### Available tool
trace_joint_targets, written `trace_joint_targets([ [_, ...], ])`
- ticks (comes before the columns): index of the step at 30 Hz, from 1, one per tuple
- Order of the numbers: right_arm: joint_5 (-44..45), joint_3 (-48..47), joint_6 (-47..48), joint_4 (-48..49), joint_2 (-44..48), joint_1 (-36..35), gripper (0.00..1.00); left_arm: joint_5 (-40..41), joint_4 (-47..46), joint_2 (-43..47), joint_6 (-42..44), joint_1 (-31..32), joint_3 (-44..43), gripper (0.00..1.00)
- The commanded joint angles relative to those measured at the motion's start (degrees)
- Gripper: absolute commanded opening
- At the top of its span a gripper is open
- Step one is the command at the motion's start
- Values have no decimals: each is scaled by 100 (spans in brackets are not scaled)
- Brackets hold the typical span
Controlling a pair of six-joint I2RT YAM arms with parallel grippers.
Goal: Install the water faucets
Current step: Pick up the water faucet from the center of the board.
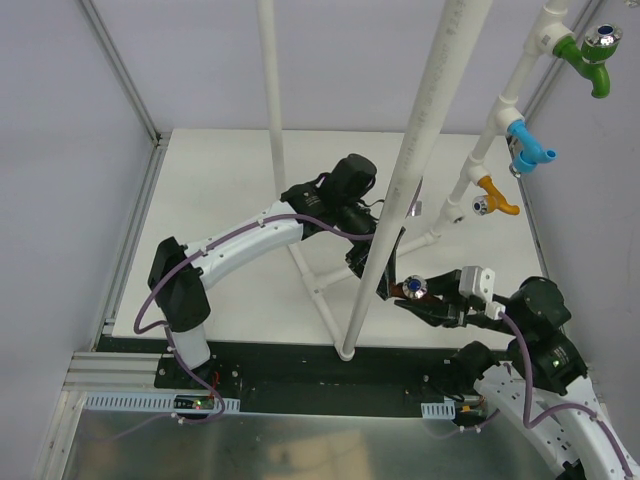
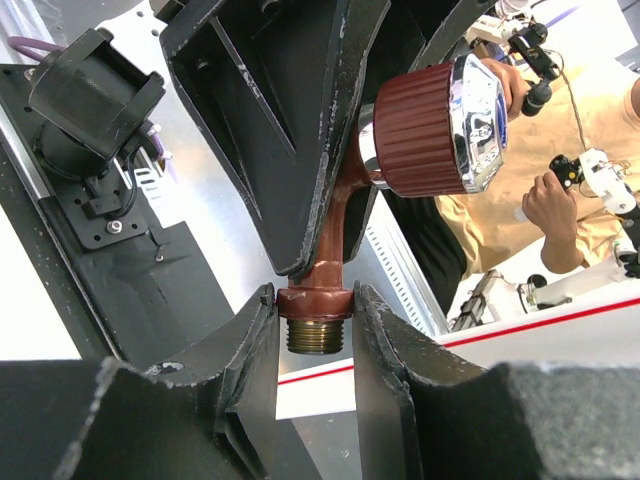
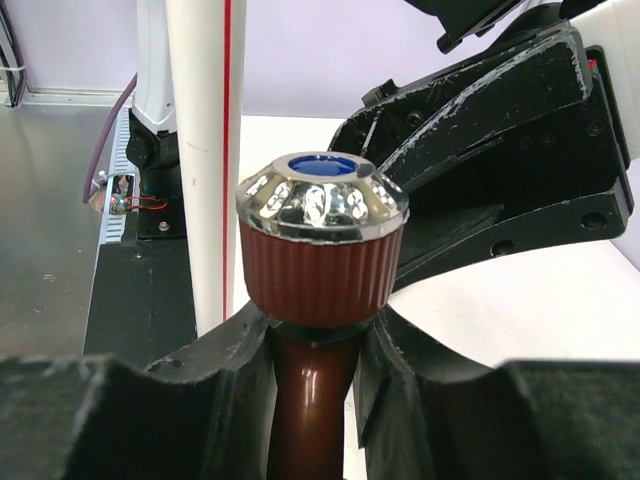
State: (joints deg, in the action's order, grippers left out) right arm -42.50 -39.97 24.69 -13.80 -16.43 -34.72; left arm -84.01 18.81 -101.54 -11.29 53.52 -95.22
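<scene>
Jaws, both pairs, clamp ribbed brown faucet [image 3: 320, 270].

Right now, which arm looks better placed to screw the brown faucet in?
Probably right: the right fingers hold the brown faucet by the neck, leaving the threaded end free, while the left fingers clamp right at those threads.

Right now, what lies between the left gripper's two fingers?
The brown faucet: its collar, just above the brass thread, is pinched by the left gripper, shown in the left wrist view. The right gripper grips its stem.
</scene>
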Motion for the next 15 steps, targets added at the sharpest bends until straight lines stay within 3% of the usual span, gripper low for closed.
trace_joint_targets([
  [1,233,-143,-252,300,-378,-26,5,-837,-369,-59,-84,221,-401,0],
  [2,364,-195,-619,282,-431,-35,0,-845,-386,-68,-119,221,-418,0],
  [9,1007,-556,-1976,-482,-520,-26,0,-758,-387,-129,-233,221,-427,0],
  [15,813,-337,-2451,-501,-177,-26,0,-494,-422,-68,-154,194,-453,25],
])
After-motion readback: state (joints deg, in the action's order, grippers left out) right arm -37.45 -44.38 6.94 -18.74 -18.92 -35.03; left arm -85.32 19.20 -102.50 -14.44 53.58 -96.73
